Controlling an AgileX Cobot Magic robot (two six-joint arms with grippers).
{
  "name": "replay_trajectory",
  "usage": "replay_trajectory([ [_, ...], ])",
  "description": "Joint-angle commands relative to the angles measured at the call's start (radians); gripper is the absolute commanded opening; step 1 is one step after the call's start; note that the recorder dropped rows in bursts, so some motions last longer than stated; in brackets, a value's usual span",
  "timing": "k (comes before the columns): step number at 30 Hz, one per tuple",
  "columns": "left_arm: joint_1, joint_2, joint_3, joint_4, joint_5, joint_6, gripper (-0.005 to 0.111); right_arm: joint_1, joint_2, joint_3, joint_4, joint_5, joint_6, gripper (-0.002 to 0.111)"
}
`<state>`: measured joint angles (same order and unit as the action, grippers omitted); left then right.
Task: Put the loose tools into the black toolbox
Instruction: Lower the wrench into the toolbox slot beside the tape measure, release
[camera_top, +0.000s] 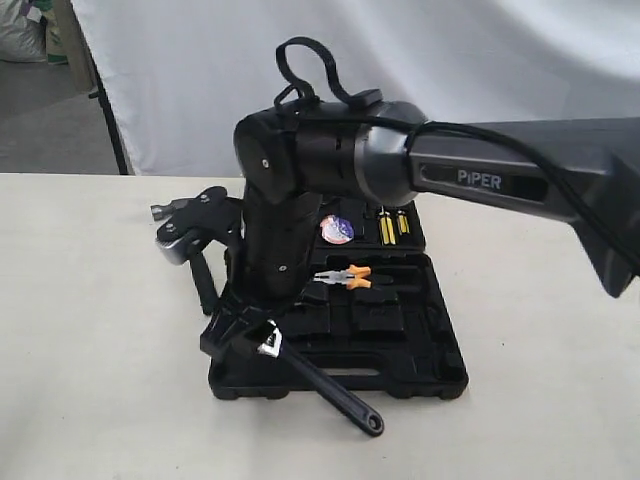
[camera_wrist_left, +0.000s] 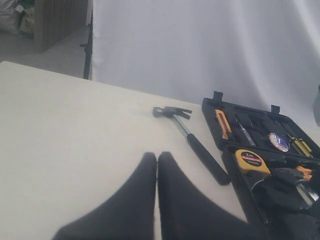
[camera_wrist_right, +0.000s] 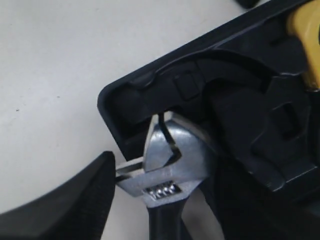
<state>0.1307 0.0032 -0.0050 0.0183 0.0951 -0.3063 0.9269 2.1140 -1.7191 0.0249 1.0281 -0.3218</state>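
Silver-headed wrench (camera_wrist_right: 167, 160) clamped by right pincer (camera_top: 245, 338) at toolbox (camera_top: 420, 365).

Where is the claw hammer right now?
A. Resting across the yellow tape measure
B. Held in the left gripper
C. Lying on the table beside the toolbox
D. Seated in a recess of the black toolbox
C: the claw hammer lies flat on the table, just outside the black toolbox. It is well clear of the left gripper, which is shut and empty.
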Motion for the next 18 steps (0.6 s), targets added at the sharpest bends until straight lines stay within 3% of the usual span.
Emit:
replay_trajectory([
  [1, 0.025, -0.003, -0.003, 0.004, -0.007, -0.005, 0.001, -0.041, -0.008, 0.000, -0.033, -0.092, -0.057, 0.000],
  [13, 0.025, -0.003, -0.003, 0.004, -0.007, -0.005, 0.001, -0.052, 0.092, 0.000, -0.036, -0.125, -0.101, 0.000],
  [18, 0.025, -0.003, -0.003, 0.004, -0.007, -0.005, 0.001, -0.052, 0.100, 0.000, -0.041, -0.086, -0.245, 0.000],
])
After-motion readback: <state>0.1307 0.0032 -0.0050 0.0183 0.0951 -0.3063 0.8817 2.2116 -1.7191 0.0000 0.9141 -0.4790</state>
